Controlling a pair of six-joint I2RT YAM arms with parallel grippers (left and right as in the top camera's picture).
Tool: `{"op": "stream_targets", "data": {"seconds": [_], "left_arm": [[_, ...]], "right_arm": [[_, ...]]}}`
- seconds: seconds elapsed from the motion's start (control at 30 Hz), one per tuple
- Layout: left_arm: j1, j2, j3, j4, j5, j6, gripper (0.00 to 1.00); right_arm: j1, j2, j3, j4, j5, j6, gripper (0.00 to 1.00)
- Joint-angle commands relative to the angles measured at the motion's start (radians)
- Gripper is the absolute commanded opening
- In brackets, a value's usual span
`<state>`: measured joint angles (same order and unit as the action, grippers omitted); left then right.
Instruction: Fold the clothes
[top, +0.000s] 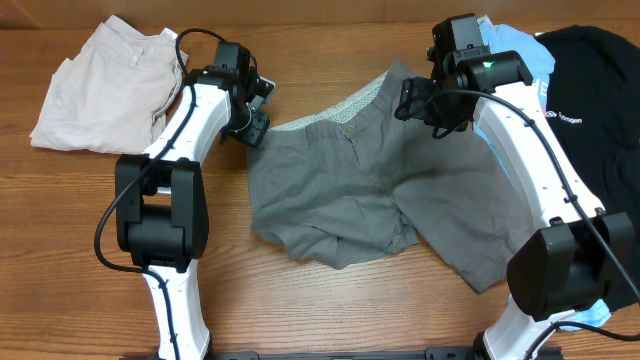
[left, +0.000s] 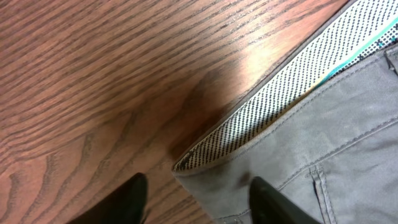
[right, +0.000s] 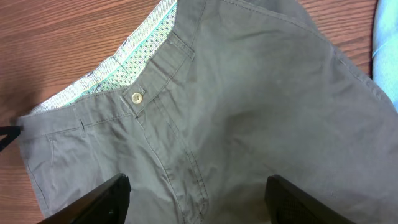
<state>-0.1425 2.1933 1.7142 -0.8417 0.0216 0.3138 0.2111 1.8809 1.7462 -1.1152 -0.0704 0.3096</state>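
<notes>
The grey shorts (top: 370, 190) lie spread and rumpled in the middle of the table, waistband at the far side with its pale speckled lining (top: 352, 102) showing. My left gripper (top: 257, 118) is open over the waistband's left corner (left: 205, 163), one finger above the wood, one above the cloth. My right gripper (top: 415, 102) is open above the shorts' right waist; its wrist view shows the button (right: 136, 97) and fly between the spread fingers (right: 198, 205). Neither holds anything.
Folded beige shorts (top: 105, 85) lie at the far left. A black T-shirt (top: 590, 85) lies at the far right over a light-blue T-shirt (top: 520, 45). Bare wood table (top: 300, 300) runs along the near side.
</notes>
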Motion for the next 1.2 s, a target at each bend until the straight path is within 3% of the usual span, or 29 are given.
{"op": "stream_targets", "data": {"seconds": [0.0, 0.2, 0.43, 0.83, 1.0, 1.03, 1.1, 1.17], "left_arm": [[-0.003, 0.011, 0.016, 0.0, 0.005, -0.004, 0.48], [-0.003, 0.011, -0.006, 0.0, 0.005, -0.004, 0.45], [-0.003, 0.011, -0.04, 0.006, 0.047, -0.003, 0.54], [-0.003, 0.011, -0.129, 0.074, 0.05, -0.004, 0.52], [-0.003, 0.011, -0.143, 0.088, 0.049, -0.037, 0.28], [-0.002, 0.011, -0.143, 0.096, 0.048, -0.065, 0.17], [-0.002, 0.011, -0.143, 0.108, 0.049, -0.106, 0.04], [-0.002, 0.011, -0.143, 0.123, 0.048, -0.147, 0.04]], "right_arm": [[0.001, -0.018, -0.006, 0.009, 0.01, -0.007, 0.73], [0.001, -0.018, -0.006, 0.01, 0.01, -0.007, 0.73], [0.001, -0.018, -0.006, 0.01, 0.01, -0.006, 0.73], [0.001, -0.018, -0.006, 0.009, 0.01, -0.006, 0.73], [0.001, -0.018, -0.006, 0.009, 0.01, -0.006, 0.74], [0.001, -0.018, -0.006, 0.009, 0.01, -0.006, 0.74], [0.001, -0.018, -0.006, 0.008, 0.01, -0.006, 0.74], [0.001, -0.018, -0.006, 0.005, 0.01, -0.006, 0.74]]}}
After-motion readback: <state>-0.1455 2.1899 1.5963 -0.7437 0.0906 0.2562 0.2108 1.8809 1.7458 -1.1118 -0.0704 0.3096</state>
